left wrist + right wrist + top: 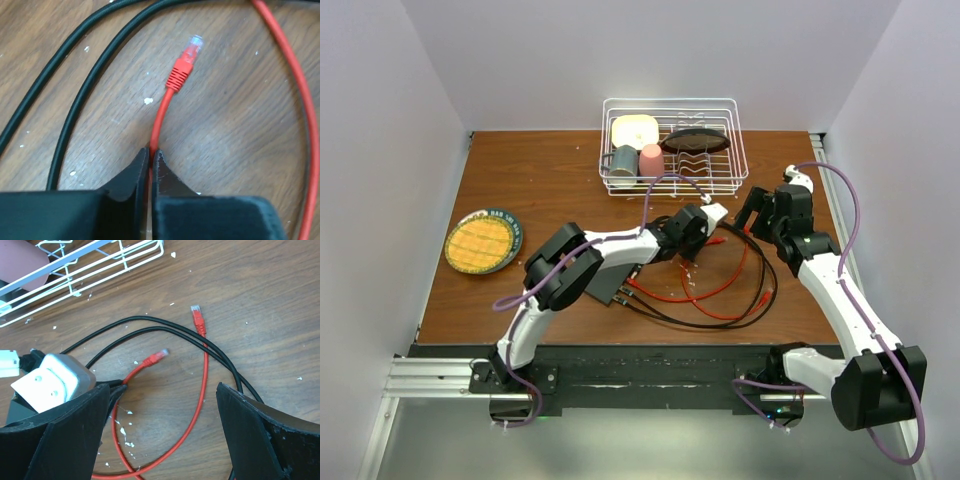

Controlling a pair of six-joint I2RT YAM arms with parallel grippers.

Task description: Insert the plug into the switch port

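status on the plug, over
Left end effector shut on thin red cable, just behind its clear-tipped plug. Right end effector open. Flat matte-black switch unreached. Two black cables alongside.

Left tool (150,156) pinched closed, left arm (610,250) stretched forward; right tool (160,390) spread wide

red cable (160,112) with clear plug (194,44) tip, two black cables (75,115), brown wood-grain table (240,125) flecked white, white wire rack (730,150), pink cup (651,160), yellow grid-patterned disc (480,242) with dark rim, switch (608,288) matte black, left gripper (150,152) black
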